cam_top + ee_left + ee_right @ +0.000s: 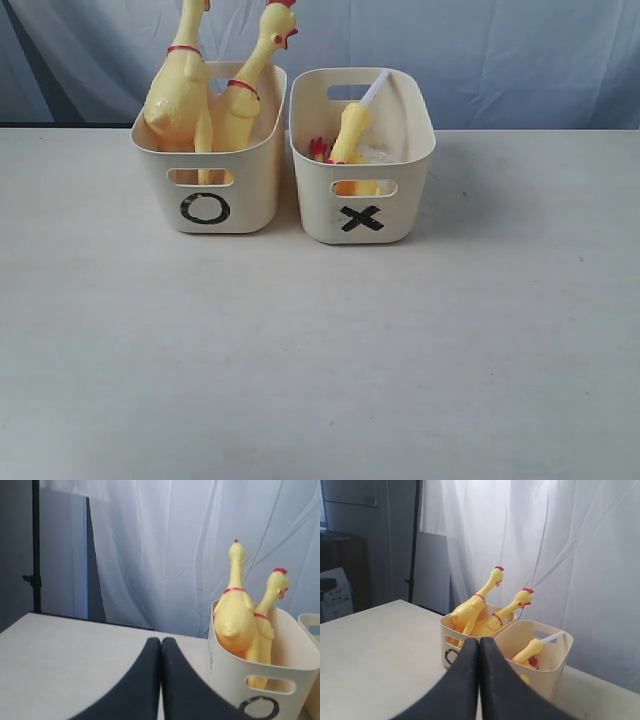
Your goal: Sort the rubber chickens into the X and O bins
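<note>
Two cream bins stand side by side at the back of the table. The O bin [250,185] holds two tall yellow rubber chickens [180,90] [248,95] with red neck bands, standing up out of it. The X bin [395,205] holds a smaller yellow chicken [352,135] with a white tube. Neither arm shows in the exterior view. My left gripper [161,641] is shut and empty, short of the O bin [230,675]. My right gripper [479,641] is shut and empty, in front of both bins [449,627] [560,657].
A white curtain [450,50] hangs behind the bins. The pale table [320,350] stretches wide in front of them. A dark stand pole [35,545] and a cabinet [340,575] stand off the table's far side.
</note>
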### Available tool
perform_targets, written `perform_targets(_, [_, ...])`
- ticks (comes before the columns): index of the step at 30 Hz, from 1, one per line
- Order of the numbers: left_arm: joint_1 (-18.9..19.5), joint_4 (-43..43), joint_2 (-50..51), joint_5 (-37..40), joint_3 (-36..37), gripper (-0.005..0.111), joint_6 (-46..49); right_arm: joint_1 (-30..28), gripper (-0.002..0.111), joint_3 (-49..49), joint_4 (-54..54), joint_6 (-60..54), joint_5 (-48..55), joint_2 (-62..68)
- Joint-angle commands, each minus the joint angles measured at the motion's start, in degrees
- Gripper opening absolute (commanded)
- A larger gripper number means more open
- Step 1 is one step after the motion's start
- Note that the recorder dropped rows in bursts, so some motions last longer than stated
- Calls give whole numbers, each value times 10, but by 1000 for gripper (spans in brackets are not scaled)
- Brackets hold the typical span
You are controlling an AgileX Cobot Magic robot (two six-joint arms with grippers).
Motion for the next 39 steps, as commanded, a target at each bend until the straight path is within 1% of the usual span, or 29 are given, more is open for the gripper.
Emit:
perform_targets(1, [2,-3,-66,3,0,0,-3,-2,0,1,-29,0,-31,-35])
perform_targets(7, [2,-3,-128,3,0,0,-3,-2,0,1,-30,1,-45,-47])
perform_targets(18, [2,-3,-133,3,0,0,-3,-2,0,1,-30,1,-42,-47])
perform_targets(21, [2,-17,-154,3,0,0,-3,-2,0,1,-30,1,-53,-47])
perform_targets(23, [2,-90,-167,3,0,0,-2,-2,0,1,-33,1,-65,-47])
perform_targets(24, [2,-150,-176,3,0,0,-1,-2,0,1,-35,1,-72,-47])
perform_targets(27, [2,-380,-193,3,0,0,-1,-2,0,1,-38,1,-87,-47])
perform_targets(29, [2,-501,-201,3,0,0,-1,-2,0,1,-38,1,-87,-47])
perform_targets(30, [2,-589,-207,3,0,0,-1,-2,0,1,-38,1,-87,-47])
perform_targets(32, [2,-702,-215,3,0,0,-1,-2,0,1,-45,1,-88,-47])
perform_targets(34, [2,-822,-224,3,0,0,-1,-2,0,1,-81,1,-94,-47])
perform_targets(35, [2,-855,-229,3,0,0,-1,-2,0,1,-123,1,-101,-47])
perform_targets(36, [2,-864,-231,3,0,0,-1,-3,0,1,-178,1,-104,-47])
perform_targets(38, [2,-843,-234,3,0,0,-1,-3,0,1,-297,1,-115,-47])
perform_targets(39, [2,-825,-234,3,0,0,-1,-3,0,1,-334,1,-119,-47])
